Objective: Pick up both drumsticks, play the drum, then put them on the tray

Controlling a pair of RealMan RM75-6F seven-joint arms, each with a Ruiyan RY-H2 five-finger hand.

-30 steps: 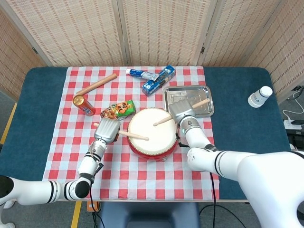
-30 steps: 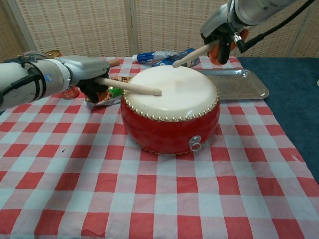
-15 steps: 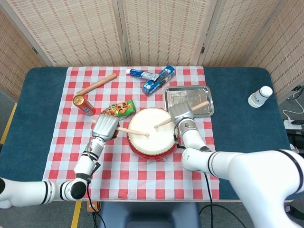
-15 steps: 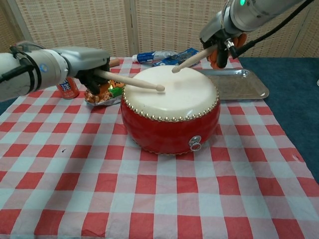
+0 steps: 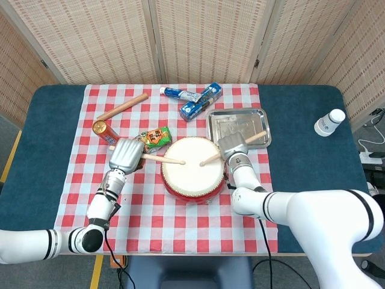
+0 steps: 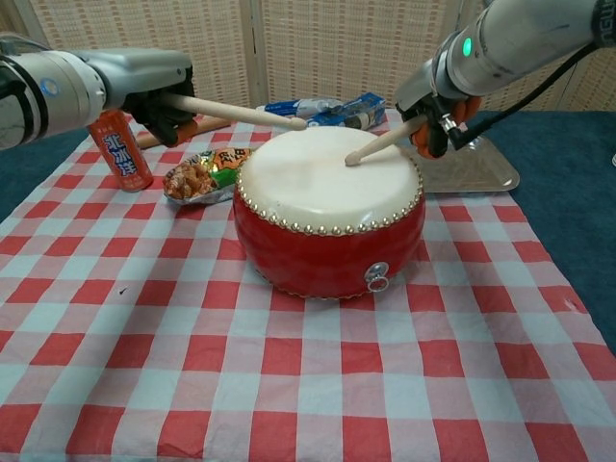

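A red drum (image 6: pixel 327 226) with a pale skin stands nearest on a red-and-white checked cloth (image 6: pixel 289 385) spread over a blue bench (image 5: pixel 54 150). To its left, the left hand (image 5: pixel 125 156) has its fingers wrapped around a wooden drumstick (image 6: pixel 236 112), which is raised with its tip above the drum's skin, slightly left of the middle. On the drum's right, the right hand (image 5: pixel 233 146) has its fingers gripping a second drumstick (image 6: pixel 383 142), slanted down so its tip sits at the skin. Just behind the drum's left side lies a snack packet (image 6: pixel 197 173), with an orange can (image 6: pixel 120 150) further left. Behind the right hand sits a metal tray (image 5: pixel 237 126). Farther back lie a blue toothpaste box (image 5: pixel 200 101), a tube (image 5: pixel 178 93) and a wooden rolling pin (image 5: pixel 121 106). A white bottle (image 5: pixel 329 122) stands far right.
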